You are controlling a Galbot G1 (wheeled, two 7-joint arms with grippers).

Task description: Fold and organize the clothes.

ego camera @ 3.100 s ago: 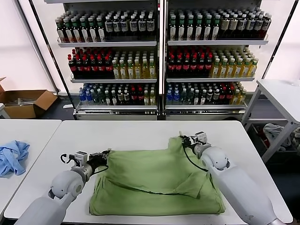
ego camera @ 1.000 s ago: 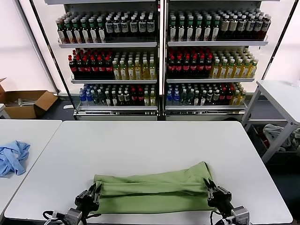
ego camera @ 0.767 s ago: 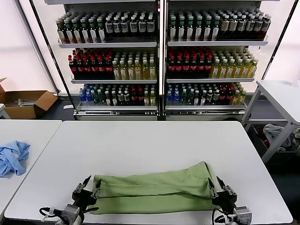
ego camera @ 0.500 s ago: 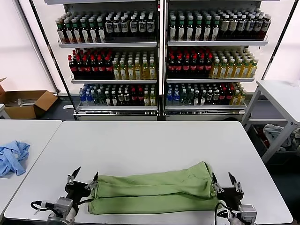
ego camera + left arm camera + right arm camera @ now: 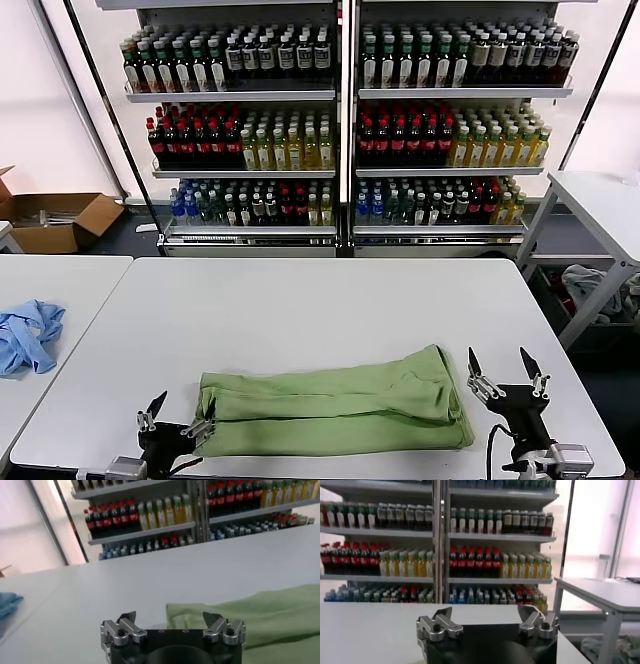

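Observation:
The light green polo shirt (image 5: 330,410) lies folded into a long flat band across the near part of the white table (image 5: 320,300); its collar, buttons and print are hidden. My left gripper (image 5: 176,422) is open and empty just off the shirt's left end. My right gripper (image 5: 505,372) is open and empty just off the shirt's right end, raised a little. In the left wrist view the open left gripper (image 5: 170,618) has the shirt's end (image 5: 260,612) beyond it. In the right wrist view the open right gripper (image 5: 485,614) faces the bare table and shelves.
A light blue garment (image 5: 27,335) lies on a second table at the left. Drink shelves (image 5: 340,120) stand behind the table. A cardboard box (image 5: 50,220) sits on the floor at the far left. Another white table (image 5: 600,215) stands at the right.
Both grippers pulled the shirt's far edge toward the near side, folding it into a band, then let go, opened and drew outward from its ends.

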